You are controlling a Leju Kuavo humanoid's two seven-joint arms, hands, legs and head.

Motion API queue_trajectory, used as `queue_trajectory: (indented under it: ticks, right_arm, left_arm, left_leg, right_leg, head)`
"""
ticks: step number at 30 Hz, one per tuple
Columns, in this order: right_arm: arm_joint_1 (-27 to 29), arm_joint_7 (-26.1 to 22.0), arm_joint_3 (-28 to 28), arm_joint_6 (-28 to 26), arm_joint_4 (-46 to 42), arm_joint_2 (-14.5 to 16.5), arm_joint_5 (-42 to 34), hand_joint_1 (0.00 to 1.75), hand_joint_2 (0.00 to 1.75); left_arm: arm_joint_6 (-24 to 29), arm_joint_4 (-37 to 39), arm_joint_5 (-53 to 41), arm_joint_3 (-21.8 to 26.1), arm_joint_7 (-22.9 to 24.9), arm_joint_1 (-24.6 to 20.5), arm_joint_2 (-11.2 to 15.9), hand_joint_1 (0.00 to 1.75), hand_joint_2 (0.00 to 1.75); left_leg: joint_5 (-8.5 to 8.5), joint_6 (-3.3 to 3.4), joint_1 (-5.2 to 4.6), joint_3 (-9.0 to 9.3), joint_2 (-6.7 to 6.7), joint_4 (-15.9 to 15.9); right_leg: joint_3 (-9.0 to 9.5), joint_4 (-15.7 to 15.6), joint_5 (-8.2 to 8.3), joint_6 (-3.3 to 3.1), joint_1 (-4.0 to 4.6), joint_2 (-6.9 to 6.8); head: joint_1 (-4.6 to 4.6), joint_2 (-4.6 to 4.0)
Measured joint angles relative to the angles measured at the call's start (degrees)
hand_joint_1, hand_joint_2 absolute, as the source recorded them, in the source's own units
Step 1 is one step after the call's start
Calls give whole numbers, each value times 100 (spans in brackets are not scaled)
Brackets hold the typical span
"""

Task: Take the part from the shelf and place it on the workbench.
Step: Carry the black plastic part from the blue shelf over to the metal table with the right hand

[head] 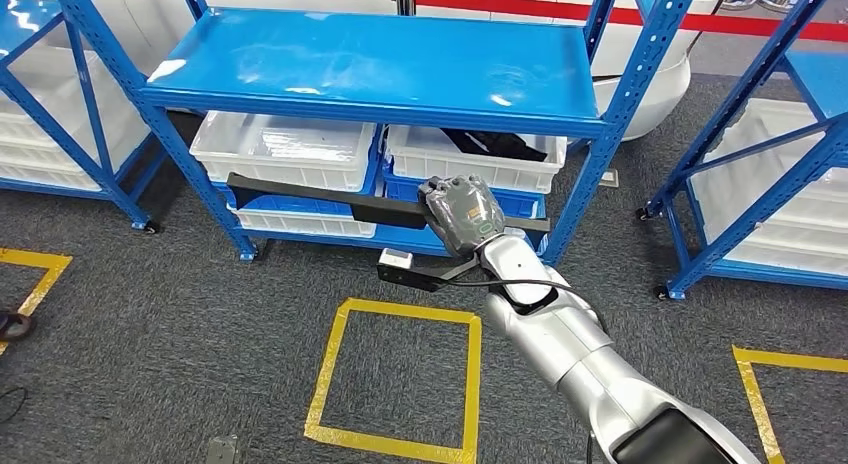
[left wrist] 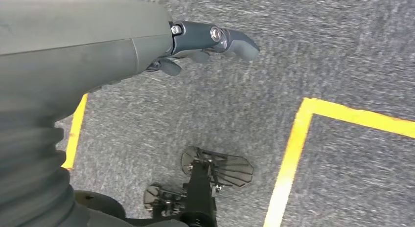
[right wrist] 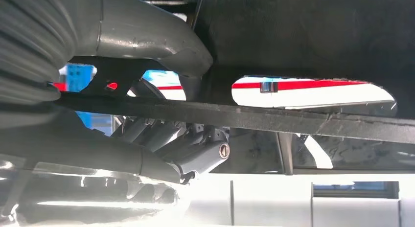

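Right hand [head: 461, 214] wrapped around a long flat black part [head: 300, 196], gripping it toward one end; in the right wrist view, dark fingers [right wrist: 161, 139] curled under the strip and the thick grey thumb [right wrist: 151, 41] clamped over the top; looked like a solid hold. Was carrying the part roughly level in front of the blue metal shelf rack [head: 380, 69], at about the height of the white plastic bins [head: 285, 149] on the lower tier; couldn't tell for sure whether the far end was touching a bin or already free of it.

Left hand [left wrist: 210, 41] hung down over the grey carpet [left wrist: 318, 51], fingers open and nearly straight with nothing visible in them.

Progress-wise, probably about halfway: grab done, part seemingly lifted off the shelf; placing not done at all. No workbench visible anywhere, just carpet and a yellow tape square [head: 397, 376] on the floor; so likely needed a turn or a walk to get there, minding that long end near the blue uprights.
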Motion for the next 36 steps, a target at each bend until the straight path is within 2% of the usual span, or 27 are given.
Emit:
queue_trajectory:
  ticks: [2, 3, 4, 5, 8, 9, 11, 13, 14, 16, 18, 19, 20, 21, 23, 24, 25, 26, 27, 28, 29, 30, 32, 33, 34, 35, 36]
  right_arm:
    - [7, 0, 0, 4, -2, 21, 11, 175, 175]
    - [15, 0, 0, 7, -2, 23, 17, 175, 175]
    - [26, 0, 0, 11, -2, 22, 21, 175, 175]
    - [39, 1, 0, 14, -2, 21, 25, 175, 175]
    - [59, 3, -3, 17, -11, 19, 26, 175, 175]
    - [59, 5, -4, 18, -16, 21, 26, 175, 175]
    - [58, 13, -8, 19, -24, 26, 26, 175, 175]
    - [57, 22, -10, 19, -30, 18, 33, 175, 175]
    - [54, 26, -14, 19, -33, 7, 38, 175, 175]
    - [48, 31, -25, 23, -36, -19, 52, 175, 175]
    - [50, 29, -40, 33, -36, -43, 75, 175, 175]
    - [54, 26, -49, 39, -36, -54, 90, 175, 175]
    - [58, 21, -57, 45, -36, -63, 102, 175, 175]
    - [59, 15, -67, 55, -37, -68, 112, 175, 175]
    - [51, 4, -88, 74, -46, -66, 126, 175, 175]
    - [40, 0, -99, 80, -60, -55, 130, 175, 175]
    - [27, -4, -107, 82, -74, -40, 134, 175, 175]
    - [15, -8, -111, 83, -87, -28, 137, 175, 175]
    - [9, -11, -113, 84, -93, -19, 139, 175, 175]
    - [10, -13, -111, 88, -89, -16, 142, 175, 175]
    - [13, -14, -110, 93, -85, -16, 146, 175, 175]
    - [17, -16, -108, 99, -80, -10, 150, 175, 175]
    - [14, -19, -105, 105, -78, 18, 159, 175, 175]
    - [12, -20, -105, 108, -78, 34, 161, 175, 175]
    - [11, -20, -105, 115, -76, 45, 162, 175, 175]
    - [12, -20, -105, 125, -73, 51, 163, 175, 175]
    - [12, -20, -104, 136, -70, 54, 163, 175, 175]
  left_arm:
    - [-2, 1, -4, 3, -2, 14, -3, 0, 175]
    - [-2, 2, -8, 4, -3, 16, -2, 0, 175]
    - [-3, 2, -11, 5, -3, 16, -1, 0, 175]
    - [-4, 2, -14, 6, -3, 16, 1, 0, 175]
    - [-8, 1, -21, 6, -5, 4, 3, 0, 175]
    - [-9, 1, -23, 6, -6, -2, 2, 0, 175]
    - [-12, 1, -28, 7, -8, -9, -1, 0, 175]
    - [-12, 1, -42, 7, -7, -15, -2, 0, 175]
    - [-12, 1, -52, 6, -5, -23, -8, 0, 175]
    - [-11, 0, -67, 5, 2, -43, -18, 0, 175]
    - [-10, -1, -74, 6, 11, -55, -20, 0, 175]
    - [-10, -1, -77, 6, 15, -56, -22, 0, 175]
    - [-10, -1, -78, 6, 18, -56, -24, 0, 175]
    - [-10, -1, -79, 6, 20, -57, -27, 0, 175]
    - [-10, -3, -82, 7, 21, -62, -31, 0, 175]
    - [-10, -6, -83, 8, 20, -67, -34, 0, 175]
    - [-11, -7, -84, 10, 20, -70, -37, 0, 175]
    - [-13, -8, -84, 15, 20, -68, -41, 0, 175]
    - [-15, -8, -84, 25, 21, -63, -43, 0, 175]
    - [-15, -6, -82, 37, 22, -49, -44, 0, 175]
    - [-15, -4, -79, 48, 23, -30, -46, 0, 175]
    - [-14, -2, -74, 57, 23, -8, -50, 0, 175]
    - [-10, 1, -67, 66, 21, 21, -55, 0, 175]
    - [-9, 1, -64, 69, 20, 23, -55, 0, 175]
    - [-8, 1, -62, 74, 19, 20, -52, 0, 175]
    - [-7, 1, -60, 80, 19, 18, -49, 0, 175]
    - [-5, 1, -57, 86, 19, 17, -46, 0, 175]
  left_leg:
    - [-580, -72, 30, -224, 2, 841]
    - [-757, -105, 47, -303, 4, 1218]
    - [-824, -131, 66, -295, 6, 1422]
    - [-790, -152, 89, -162, 9, 1381]
    - [-587, -194, 131, 650, 15, 330]
    - [-565, -176, 118, 800, 5, 92]
    - [-548, -103, 69, 818, -22, 10]
    - [-470, 16, 54, 764, -12, -34]
    - [-403, 97, 49, 723, -3, -67]
    - [-252, 235, 39, 599, 14, -123]
    - [-104, 287, -4, 414, 12, -125]
    - [-27, 290, -23, 316, 11, -123]
    - [52, 288, -40, 216, 10, -122]
    - [131, 281, -56, 120, 10, -121]
    - [286, 256, -81, -47, 5, -117]
    - [367, 232, -92, -114, 4, -114]
    - [457, 203, -97, -155, 5, -136]
    - [552, 175, -94, -178, 5, -175]
    - [654, 144, -86, -189, 6, -233]
    - [715, 117, -64, -200, 4, -290]
    - [649, 88, -44, -238, 2, -278]
    - [447, 51, -24, -301, 1, -152]
    - [-221, -30, 9, -496, 5, 506]
    - [-496, -71, 27, -581, 6, 955]
    - [-637, -107, 46, -622, 6, 1340]
    - [-652, -138, 67, -582, 8, 1575]
    - [-573, -164, 91, -443, 10, 1608]
  right_leg:
    - [-102, 14, 98, -40, -3, -21]
    - [-163, 32, 136, -27, -5, -27]
    - [-228, 62, 165, -10, -11, -32]
    - [-291, 103, 184, 10, -21, -36]
    - [-458, 242, 227, 81, -44, -37]
    - [-496, 268, 250, 117, -38, -36]
    - [-540, 273, 311, 211, -20, -35]
    - [-582, 274, 351, 306, -17, -35]
    - [-648, 354, 275, 315, -13, -29]
    - [-884, 878, -148, 232, -6, -8]
    - [-1166, 1724, -633, 166, -4, 9]
    - [-1225, 2041, -737, 181, -1, 13]
    - [-1193, 2186, -731, 215, 6, 15]
    - [-1050, 2115, -636, 252, 14, 16]
    - [-464, 1456, -478, 240, 47, 20]
    - [-124, 987, -502, 202, 82, 20]
    - [102, 623, -542, 170, 115, 21]
    - [228, 376, -574, 149, 149, 20]
    - [219, 261, -545, 141, 164, 17]
    - [157, 260, -464, 125, 127, 9]
    - [119, 250, -385, 79, 92, -5]
    - [69, 241, -297, 25, 52, -23]
    - [-65, 243, -125, -50, 27, -46]
    - [-153, 247, -44, -56, 27, -54]
    - [-243, 251, 31, -45, 23, -60]
    - [-336, 256, 102, -24, 15, -68]
    - [-428, 264, 169, 3, 1, -74]
  head:
    - [-17, 1]
    - [-20, 1]
    - [-20, 1]
    - [-21, 1]
    - [-23, 0]
    - [-16, 1]
    - [-5, 1]
    - [5, 1]
    - [8, 1]
    - [19, 1]
    - [32, 1]
    - [36, 1]
    - [36, 1]
    - [37, 1]
    - [35, 1]
    - [36, 1]
    - [25, 1]
    - [16, 0]
    - [3, 0]
    - [-8, 0]
    - [-9, 1]
    - [-12, 1]
    - [-17, 1]
    - [-22, 1]
    - [-22, 1]
    - [-22, 1]
    - [-22, 1]
